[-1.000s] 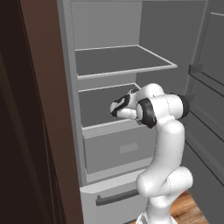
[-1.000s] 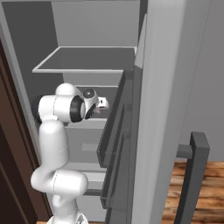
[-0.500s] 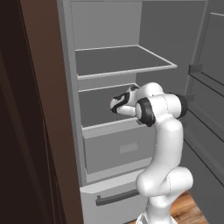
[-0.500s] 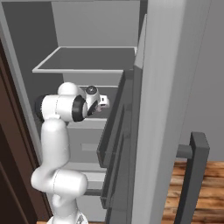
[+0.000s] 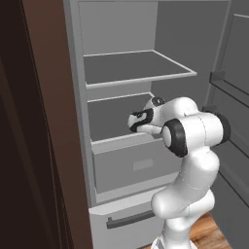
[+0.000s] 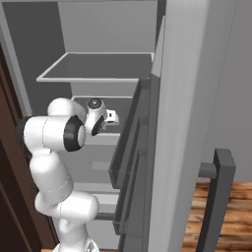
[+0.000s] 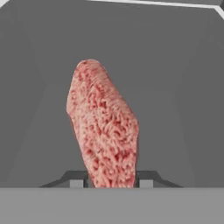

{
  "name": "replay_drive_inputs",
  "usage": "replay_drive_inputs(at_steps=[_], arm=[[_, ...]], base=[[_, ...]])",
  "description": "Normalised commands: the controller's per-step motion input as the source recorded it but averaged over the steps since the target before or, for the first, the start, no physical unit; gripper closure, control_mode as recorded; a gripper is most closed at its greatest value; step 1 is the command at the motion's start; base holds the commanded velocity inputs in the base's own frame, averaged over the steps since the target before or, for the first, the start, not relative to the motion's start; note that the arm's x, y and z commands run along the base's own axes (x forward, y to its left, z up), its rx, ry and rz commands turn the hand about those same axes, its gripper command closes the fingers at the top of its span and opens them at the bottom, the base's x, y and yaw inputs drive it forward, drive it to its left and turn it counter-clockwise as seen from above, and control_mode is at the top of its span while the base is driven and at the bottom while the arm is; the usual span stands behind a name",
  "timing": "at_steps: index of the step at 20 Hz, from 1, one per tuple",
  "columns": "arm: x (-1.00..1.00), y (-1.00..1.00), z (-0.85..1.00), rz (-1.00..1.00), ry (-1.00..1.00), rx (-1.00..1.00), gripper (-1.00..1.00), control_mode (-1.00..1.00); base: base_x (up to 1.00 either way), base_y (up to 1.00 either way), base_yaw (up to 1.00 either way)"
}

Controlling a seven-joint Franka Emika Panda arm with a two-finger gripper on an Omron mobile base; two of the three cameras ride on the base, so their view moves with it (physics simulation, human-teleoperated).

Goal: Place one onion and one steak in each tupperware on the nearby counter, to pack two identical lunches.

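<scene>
- Steak, a pink-red marbled raw slab (image 7: 103,127), sits inside the grey fridge compartment (image 5: 116,116), pinched at its near end by the gripper (image 7: 111,180).
- Such an end-only hold could let it swing or slip during withdrawal.
- It might snag the compartment's front lip.

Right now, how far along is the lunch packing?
Early. Done: the fridge stands open and the arm reaches in over the drawer. In hand: the fingers sit close on either side of a steak's near end; whether it is gripped or lifted, the pictures don't settle. Left: carrying it to a tupperware, plus the other steak and both onions. Counter and tupperwares are not in these views.
</scene>
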Motion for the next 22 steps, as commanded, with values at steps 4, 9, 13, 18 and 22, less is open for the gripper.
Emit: replay_drive_inputs(at_steps=[4, 9, 13, 18, 22], arm=[[-0.86, 0.09, 0.73, -0.01, 0.0, 0.0, 1.0, -1.0], [-0.94, 0.01, 0.77, -0.03, 0.0, 0.0, 1.0, -1.0], [-0.92, 0.0, 0.61, -0.04, 0.01, 0.0, 1.0, -1.0], [-0.95, 0.0, 0.24, -0.02, 0.0, 0.0, 1.0, -1.0], [-0.81, -0.01, 0.09, 0.0, 0.0, 0.0, 1.0, -1.0]], base=[[0.0, 0.0, 0.0], [0.0, 0.0, 0.0], [0.0, 0.0, 0.0], [0.0, 0.0, 0.0], [0.0, 0.0, 0.0]])
